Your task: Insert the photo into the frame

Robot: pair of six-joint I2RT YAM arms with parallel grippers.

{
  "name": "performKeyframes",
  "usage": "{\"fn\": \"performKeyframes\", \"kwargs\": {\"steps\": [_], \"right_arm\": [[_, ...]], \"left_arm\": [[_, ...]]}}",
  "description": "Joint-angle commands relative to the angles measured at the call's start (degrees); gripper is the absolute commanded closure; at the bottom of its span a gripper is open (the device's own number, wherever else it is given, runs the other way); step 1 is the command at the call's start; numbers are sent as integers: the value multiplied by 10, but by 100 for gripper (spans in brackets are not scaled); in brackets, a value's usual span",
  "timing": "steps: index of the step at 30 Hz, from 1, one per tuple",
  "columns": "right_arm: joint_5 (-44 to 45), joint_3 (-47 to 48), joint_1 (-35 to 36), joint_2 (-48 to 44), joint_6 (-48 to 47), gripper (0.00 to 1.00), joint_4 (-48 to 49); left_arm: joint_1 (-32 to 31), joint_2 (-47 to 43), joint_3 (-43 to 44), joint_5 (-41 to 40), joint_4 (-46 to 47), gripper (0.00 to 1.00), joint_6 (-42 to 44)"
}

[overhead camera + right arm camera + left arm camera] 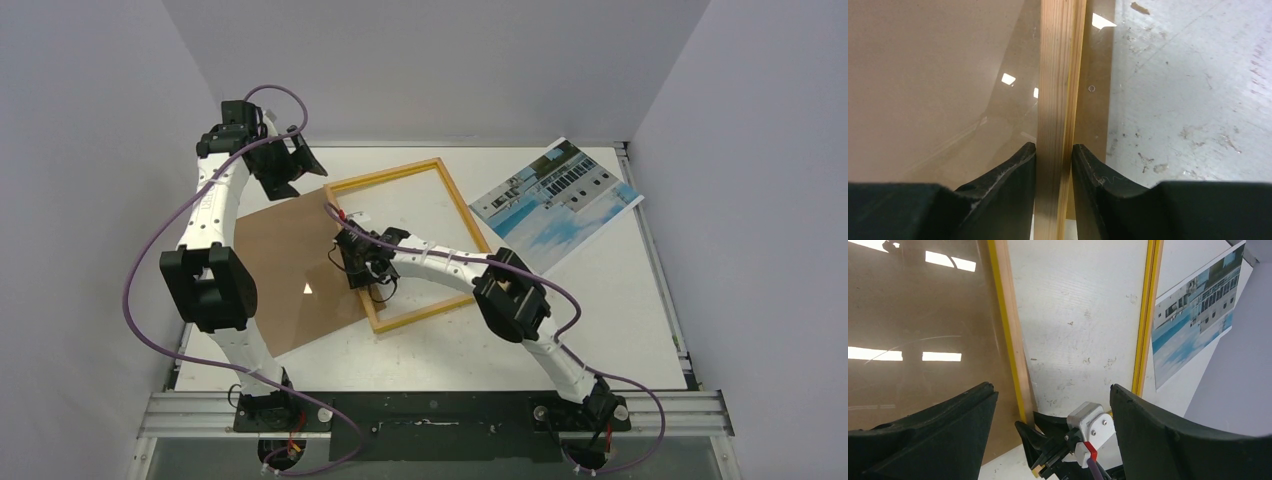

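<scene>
The frame [465,215] lies mid-table, light-wood side up with yellow edges showing. My right gripper [362,268] is partly open around its left rail [1055,75], which stands between the fingers [1013,170] over the edge of the brown board. The photo [555,205] lies flat at the far right, apart from the frame, and also shows in the left wrist view [1193,315]. My left gripper [295,170] is open and empty, above the board's far corner, looking down on the frame [1010,340] and my right gripper [1040,450].
A glossy brown backing board [290,275] lies left of the frame, its right edge under the frame's left rail. White walls enclose the table on three sides. A metal rail [430,410] runs along the near edge.
</scene>
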Motion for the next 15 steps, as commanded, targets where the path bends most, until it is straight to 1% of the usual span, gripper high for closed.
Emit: {"fn": "performKeyframes", "kwargs": {"steps": [1,5,9,12,15], "right_arm": [[-51,37,-5,8,10,68,22],[-60,54,-6,26,8,68,16],[-54,50,-11,12,6,67,24],[-47,20,-25,-23,8,67,49],[-45,-37,-47,-72,13,64,96]], "left_arm": [[2,-24,3,4,20,18,-5],[2,-27,4,-5,12,18,-5],[3,-29,10,-21,-2,18,4],[3,-31,9,-38,-15,18,11],[2,-38,2,-38,-16,18,16]]}}
